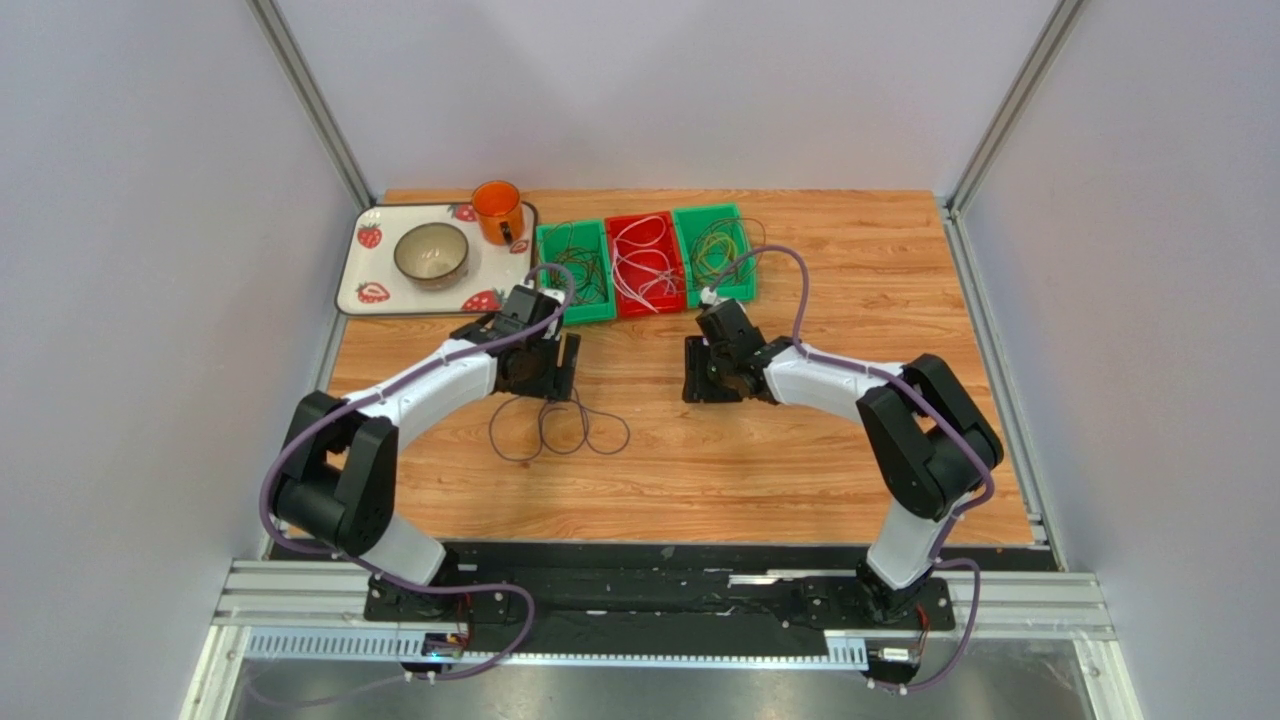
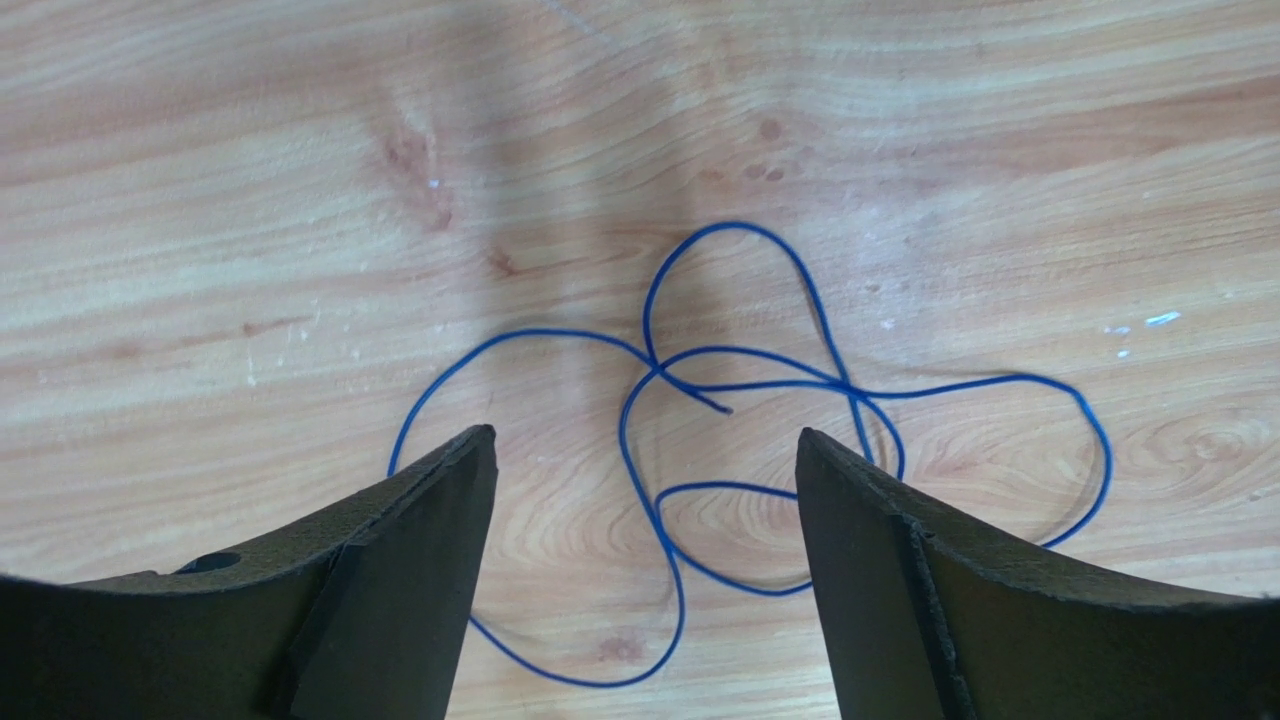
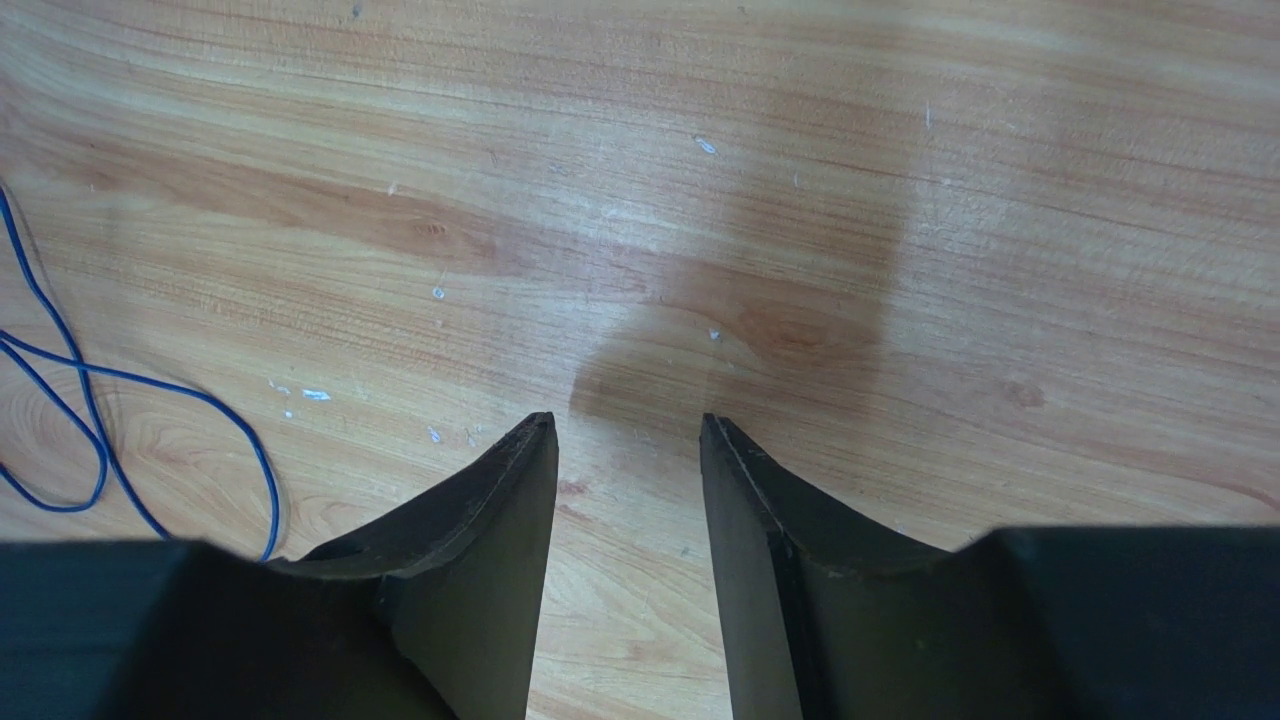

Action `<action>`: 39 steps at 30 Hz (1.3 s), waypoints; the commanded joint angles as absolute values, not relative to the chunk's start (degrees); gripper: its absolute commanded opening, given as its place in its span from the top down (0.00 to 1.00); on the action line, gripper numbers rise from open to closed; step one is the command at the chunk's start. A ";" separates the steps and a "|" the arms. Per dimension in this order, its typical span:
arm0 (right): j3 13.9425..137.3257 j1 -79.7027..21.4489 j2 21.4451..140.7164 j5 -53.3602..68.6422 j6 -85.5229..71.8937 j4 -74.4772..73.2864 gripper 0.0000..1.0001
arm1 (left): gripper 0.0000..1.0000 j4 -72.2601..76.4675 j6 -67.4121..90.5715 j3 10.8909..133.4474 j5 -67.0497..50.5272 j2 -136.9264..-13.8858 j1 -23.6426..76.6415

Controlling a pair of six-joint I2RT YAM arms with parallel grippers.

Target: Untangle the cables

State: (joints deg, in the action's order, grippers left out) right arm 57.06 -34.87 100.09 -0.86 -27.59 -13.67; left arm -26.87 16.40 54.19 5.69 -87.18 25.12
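As we look out from the near edge of the table, the left gripper hangs over the wood with its jaws spread wide. Nothing is between them and nothing is held. Right below it lies the blue cable, loose on the table in several overlapping loops that cross one another near the middle, with one free end pointing into the tangle. From overhead, that cable sits just on the near side of the left gripper, left of centre.

Over to the right gripper: its fingers are partway apart with a narrow gap, bare wood shows through, and it grips nothing. It's clear of the cable — only a couple of blue loops show at the left edge of its wrist view.

Farther back, three bins stand side by side: the left green bin, the red bin and the right green bin. Each has more cables heaped inside, with whitish ones in the red.

At the far left, a strawberry-print tray has a bowl on it and an orange mug at its far right corner.
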 commanded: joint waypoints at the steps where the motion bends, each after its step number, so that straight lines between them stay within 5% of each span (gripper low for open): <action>1: 59.50 -35.51 100.99 -3.25 -27.07 -14.94 0.55 | 0.18 -33.65 18.90 58.26 11.85 -88.84 27.94; 16: 59.50 -35.51 100.99 -3.08 -26.81 -14.94 0.55 | 0.19 -38.49 12.66 66.17 16.08 -102.64 29.53; 29: 59.59 -35.60 101.25 -3.16 -26.98 -14.77 0.55 | 0.20 -32.26 9.40 69.96 4.59 -106.79 27.17; 39: 59.41 -35.59 100.99 -3.43 -26.98 -14.59 0.55 | 0.43 -31.65 11.95 74.37 -10.11 -113.56 21.27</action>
